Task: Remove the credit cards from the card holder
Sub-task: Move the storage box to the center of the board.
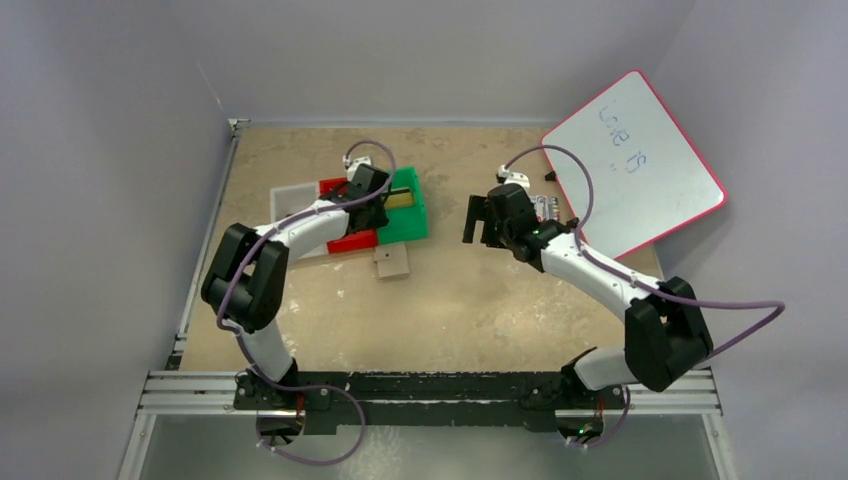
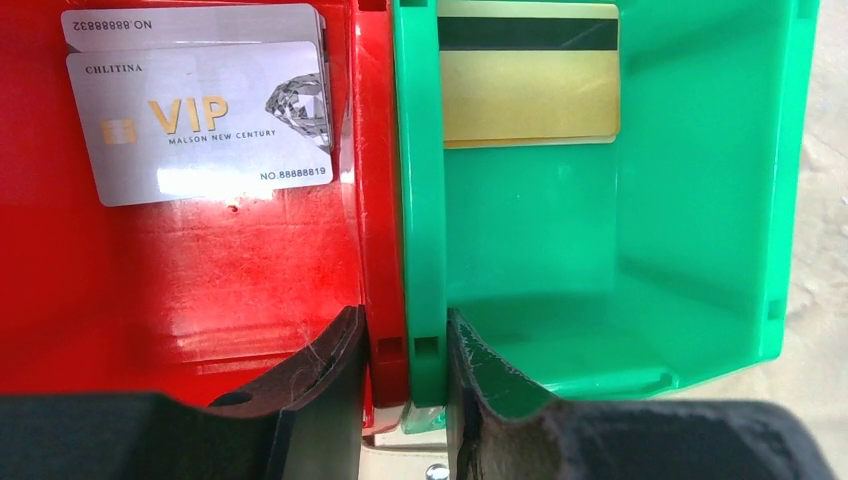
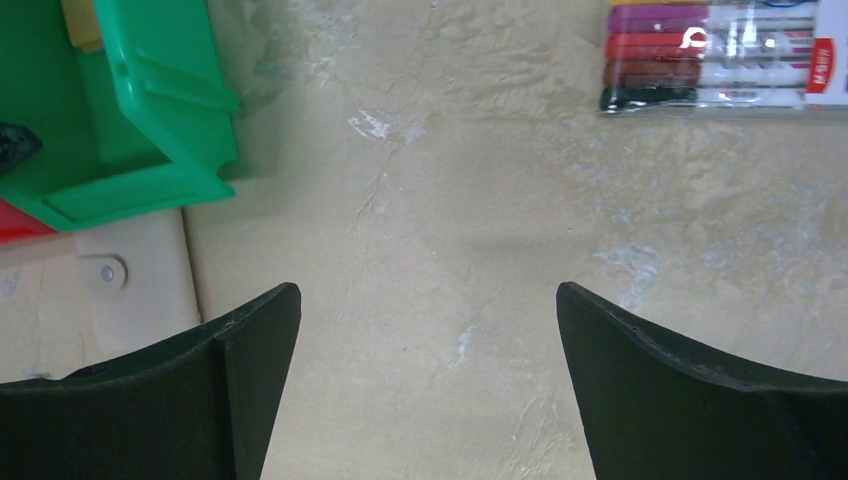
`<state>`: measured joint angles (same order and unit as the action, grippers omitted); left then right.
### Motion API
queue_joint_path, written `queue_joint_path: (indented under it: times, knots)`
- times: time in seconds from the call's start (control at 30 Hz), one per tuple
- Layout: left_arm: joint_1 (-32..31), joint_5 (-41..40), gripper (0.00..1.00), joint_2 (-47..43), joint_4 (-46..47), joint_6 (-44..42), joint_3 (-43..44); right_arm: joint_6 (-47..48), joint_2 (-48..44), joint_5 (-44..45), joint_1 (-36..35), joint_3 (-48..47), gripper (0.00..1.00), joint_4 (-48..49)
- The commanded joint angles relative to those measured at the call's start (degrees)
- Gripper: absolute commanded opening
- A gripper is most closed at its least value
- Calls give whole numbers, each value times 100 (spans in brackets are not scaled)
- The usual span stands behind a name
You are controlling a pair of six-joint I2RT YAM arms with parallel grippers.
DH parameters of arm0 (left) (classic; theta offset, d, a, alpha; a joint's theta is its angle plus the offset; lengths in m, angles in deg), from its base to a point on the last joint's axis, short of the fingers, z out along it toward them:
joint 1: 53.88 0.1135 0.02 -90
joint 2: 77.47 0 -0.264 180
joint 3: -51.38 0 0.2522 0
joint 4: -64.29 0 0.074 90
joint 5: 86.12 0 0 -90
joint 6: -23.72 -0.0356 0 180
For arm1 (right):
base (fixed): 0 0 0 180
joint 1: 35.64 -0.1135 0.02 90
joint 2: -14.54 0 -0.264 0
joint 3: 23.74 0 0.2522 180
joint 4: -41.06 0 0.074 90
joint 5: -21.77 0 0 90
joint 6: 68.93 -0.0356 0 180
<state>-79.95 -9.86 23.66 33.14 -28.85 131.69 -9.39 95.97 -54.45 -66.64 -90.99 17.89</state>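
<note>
1. Left wrist view: the left gripper (image 2: 402, 322) clamped the abutting red and green bin walls (image 2: 400, 200).
2. The right gripper (image 3: 428, 330) hung spread wide.
3. The card holder (image 1: 392, 262) lay on the table (image 1: 480, 300), just beside the bins.

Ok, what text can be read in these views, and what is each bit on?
"CHLITINA": front silver card, in the red bin
"VIP": same card
"MALSON NEW CENTURY": same card
"NO.88888819": same card
"NO.88888832": rear silver card
Whiteboard: blue handwriting, only partly readable, with the word "is"
Marker pack: label too small to read
Gold card, in the green bin: no text shows
</note>
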Motion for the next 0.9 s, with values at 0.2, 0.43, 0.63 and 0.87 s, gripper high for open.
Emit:
queue_joint_path:
  times: [0.2,0.43,0.63,0.87]
  knots:
    - [-1053,444,23,398,619,1909,113,-638,-898,926,467,501,100,-61]
    - [-1794,285,23,892,882,2497,573,-715,-1454,1033,843,865,100,-73]
    - [-2244,193,26,1279,972,2813,1052,-793,-1801,1188,911,1028,100,-167]
    - [-2298,-47,43,1147,889,2754,1227,-848,-1993,1045,917,1100,100,-244]
